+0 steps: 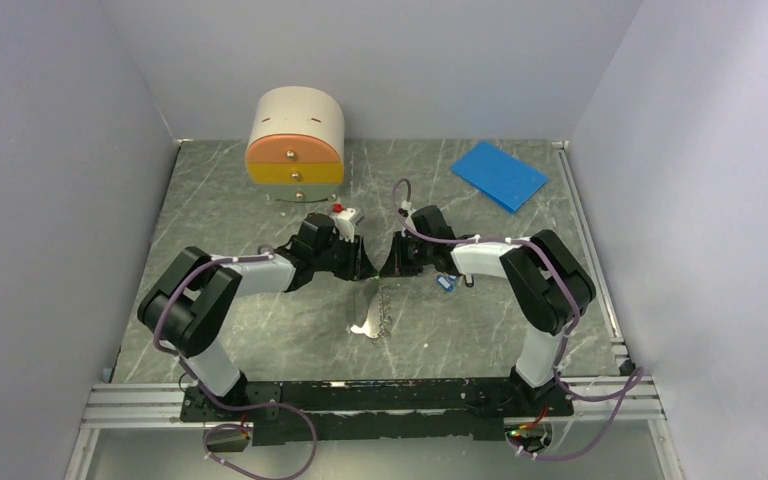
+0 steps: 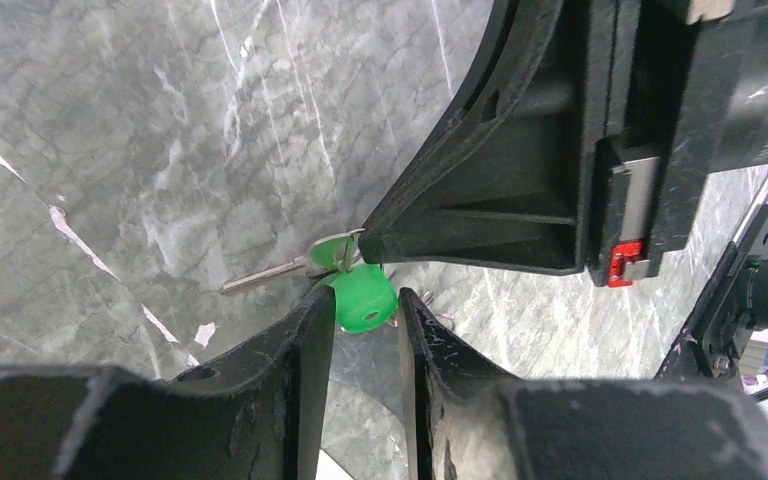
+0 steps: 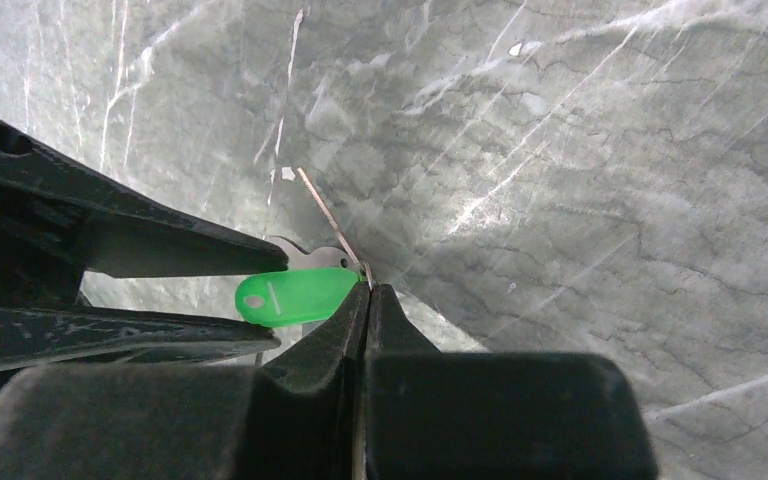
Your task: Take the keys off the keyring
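The small bright green plastic tag (image 2: 365, 298) with its silvery metal key blade (image 2: 265, 277) pointing left sat mid-frame in the left wrist view, while the thin dark grey chain-like keyring (image 1: 385, 305) stretched lower-centre in the top view.

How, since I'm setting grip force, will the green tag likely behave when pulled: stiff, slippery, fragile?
Probably stiff: the green tag looks flat and unbent in the right end effector. Likely light, being thin plastic. Its glossy surface looks smooth, so it may slip, and the thin key joined to it could twist it sideways.
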### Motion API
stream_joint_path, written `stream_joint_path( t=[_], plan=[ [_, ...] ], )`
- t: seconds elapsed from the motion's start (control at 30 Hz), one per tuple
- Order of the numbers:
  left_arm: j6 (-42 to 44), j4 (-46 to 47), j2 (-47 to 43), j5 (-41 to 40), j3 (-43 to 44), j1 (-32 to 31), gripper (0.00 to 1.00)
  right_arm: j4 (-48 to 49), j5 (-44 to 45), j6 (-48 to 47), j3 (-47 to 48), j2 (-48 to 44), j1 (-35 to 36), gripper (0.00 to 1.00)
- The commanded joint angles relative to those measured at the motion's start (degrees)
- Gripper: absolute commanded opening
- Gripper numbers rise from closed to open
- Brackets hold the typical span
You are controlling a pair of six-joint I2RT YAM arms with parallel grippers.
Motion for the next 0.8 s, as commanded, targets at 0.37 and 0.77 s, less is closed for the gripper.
stream_joint_path(
  t=[0.37,0.77],
  plan=[
    [3.67,-6.03,4.3,-0.64,6.57,-0.75,0.35,-0.02,0.39,0.02,2.51,0.44,-0.45,0.0],
    [4.29,-15.4,9.04,-17.83,14.65,-0.71,0.16,2.51,-1.62,1.01,1.19,-0.18,-0.45,0.0]
  ],
)
